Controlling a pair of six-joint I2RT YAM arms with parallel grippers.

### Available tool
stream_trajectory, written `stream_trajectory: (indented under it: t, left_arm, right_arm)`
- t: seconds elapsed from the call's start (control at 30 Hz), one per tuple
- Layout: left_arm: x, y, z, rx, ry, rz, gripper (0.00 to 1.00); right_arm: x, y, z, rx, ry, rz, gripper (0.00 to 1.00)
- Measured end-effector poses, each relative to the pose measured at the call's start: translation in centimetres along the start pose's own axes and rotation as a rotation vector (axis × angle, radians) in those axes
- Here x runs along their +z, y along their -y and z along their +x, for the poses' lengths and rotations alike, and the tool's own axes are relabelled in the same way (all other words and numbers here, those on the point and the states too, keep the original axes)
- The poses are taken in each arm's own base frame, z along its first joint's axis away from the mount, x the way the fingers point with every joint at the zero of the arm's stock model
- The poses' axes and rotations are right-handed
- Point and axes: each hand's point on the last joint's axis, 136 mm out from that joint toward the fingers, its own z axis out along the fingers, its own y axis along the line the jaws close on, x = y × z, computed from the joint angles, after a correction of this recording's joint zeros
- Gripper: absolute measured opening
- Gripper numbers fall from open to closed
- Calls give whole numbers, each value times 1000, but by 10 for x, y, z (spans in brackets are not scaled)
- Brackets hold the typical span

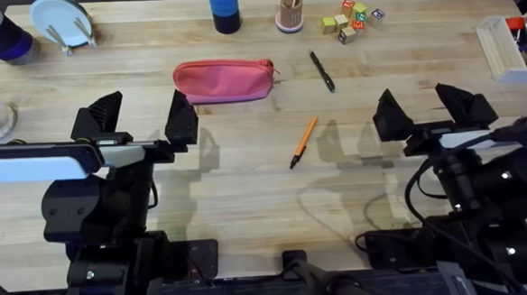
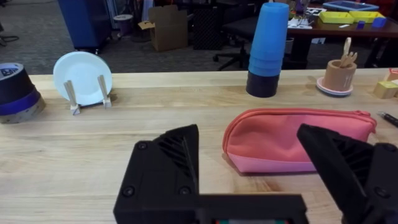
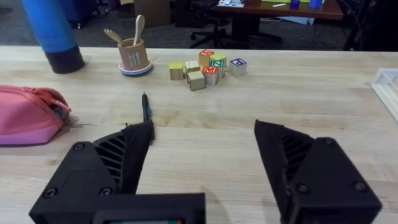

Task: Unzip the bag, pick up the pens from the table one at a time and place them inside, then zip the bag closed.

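Just beyond your left end effector (image 1: 145, 120), open and empty, the bag (image 1: 224, 80) lies zipped, long axis crosswise. Your right end effector (image 1: 433, 110), also open and empty, sits farther off, nearer the pens (image 1: 303, 143).

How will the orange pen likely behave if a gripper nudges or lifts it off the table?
The orange pen looks slim and round, lying flat on the bare table, so a sideways nudge would probably roll it. It seems stiff and light, so it should lift without sagging. Its narrow, smooth-looking barrel may slip or pivot if gripped off-centre.
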Motion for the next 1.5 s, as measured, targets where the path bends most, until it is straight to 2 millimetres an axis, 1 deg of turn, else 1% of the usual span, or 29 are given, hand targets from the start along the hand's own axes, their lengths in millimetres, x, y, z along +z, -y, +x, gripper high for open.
stream_trajectory:
  t: [0.3, 0.87, 0.97, 1.03, 1.13, 1.27, 1.37, 1.5]
  left_arm:
    - [0, 0, 0, 0, 0, 0, 993]
    - [0, -1, -7, 7, 25, -5, 993]
    - [-2, -4, -2, 8, -16, -23, 994]
    - [-5, -6, -2, 9, -48, -34, 994]
    - [-12, -9, -12, 11, -81, -53, 994]
    - [-18, -12, -34, 12, -86, -73, 994]
    - [-18, -14, -47, 12, -92, -80, 993]
    - [-12, -14, -55, 14, -130, -82, 993]
  right_arm:
    - [0, 0, 1, 0, -6, 0, 996]
    - [0, 1, 0, -1, -3, 8, 998]
    - [-1, 3, 2, 0, -15, 20, 997]
    - [-3, 7, 2, 0, -35, 38, 997]
    - [-8, 14, 0, -1, -79, 83, 997]
    - [-14, 22, -13, -8, -108, 130, 997]
    - [-16, 25, -24, -16, -128, 150, 997]
    - [-12, 28, -36, -25, -159, 163, 997]
